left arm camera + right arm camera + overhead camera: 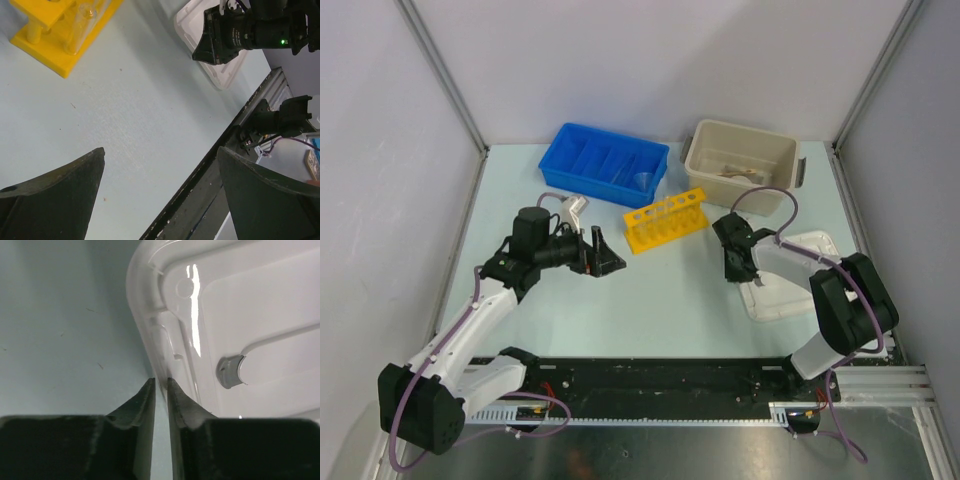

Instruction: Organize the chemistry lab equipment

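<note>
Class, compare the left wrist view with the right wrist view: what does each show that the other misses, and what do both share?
Left wrist only: the yellow rack, the open left pincer and the black rail. Right wrist only: a grey knob on the white lid. Both: that lid, the pale table and the right pincer at the lid's rim.

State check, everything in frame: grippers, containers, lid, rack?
left gripper: open, holding nothing.
right gripper: nearly shut astride white lid rim.
beige tub: uncovered, upright.
white lid: off beige tub, flat on table.
blue bin: upright, open-topped.
yellow rack: upright, clear tube in it.
</note>
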{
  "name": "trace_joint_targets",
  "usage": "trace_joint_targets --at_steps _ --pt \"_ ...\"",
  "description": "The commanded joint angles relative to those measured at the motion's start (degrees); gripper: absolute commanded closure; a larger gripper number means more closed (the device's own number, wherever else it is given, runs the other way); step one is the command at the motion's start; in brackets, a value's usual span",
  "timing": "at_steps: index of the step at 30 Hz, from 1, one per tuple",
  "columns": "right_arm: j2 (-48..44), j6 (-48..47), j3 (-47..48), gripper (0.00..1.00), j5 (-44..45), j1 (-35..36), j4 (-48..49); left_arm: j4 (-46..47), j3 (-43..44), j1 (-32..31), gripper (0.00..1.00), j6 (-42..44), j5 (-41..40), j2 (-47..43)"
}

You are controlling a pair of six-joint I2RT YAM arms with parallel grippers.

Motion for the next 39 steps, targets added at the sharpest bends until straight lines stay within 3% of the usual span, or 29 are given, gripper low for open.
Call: trace_joint_targets --at_steps 1,5,10,19,30,39 --pt "-1.04 -0.46 -1.47 0.85 0.15 3.21 1.34 1.28 -0.51 0.34 0.01 0.70 0.22 -1.22" --pt "-4.71 -0.85 -1.48 0.98 -1.57 6.58 0.18 1.32 -0.59 0.35 0.02 0.76 0.48 -1.19" --pt "-11.50 1.40 -1.52 1.00 -3.86 12.66 -3.16 1.25 -0.71 -0.14 0.04 0.74 0.18 -0.97" --pt "-23.94 9.41 -1.65 1.00 -3.09 33.56 0.01 1.34 3.00 -5.86 0.05 -3.52 0.96 3.89" --pt "-21.63 16.35 -2.27 1.00 6.77 55.09 8.36 1.35 3.11 -15.38 0.06 -10.06 -4.52 9.87" --pt "-21.53 17.57 -2.27 1.00 15.20 62.09 10.08 1.53 -1.45 -19.83 0.08 -14.53 -8.18 10.26"
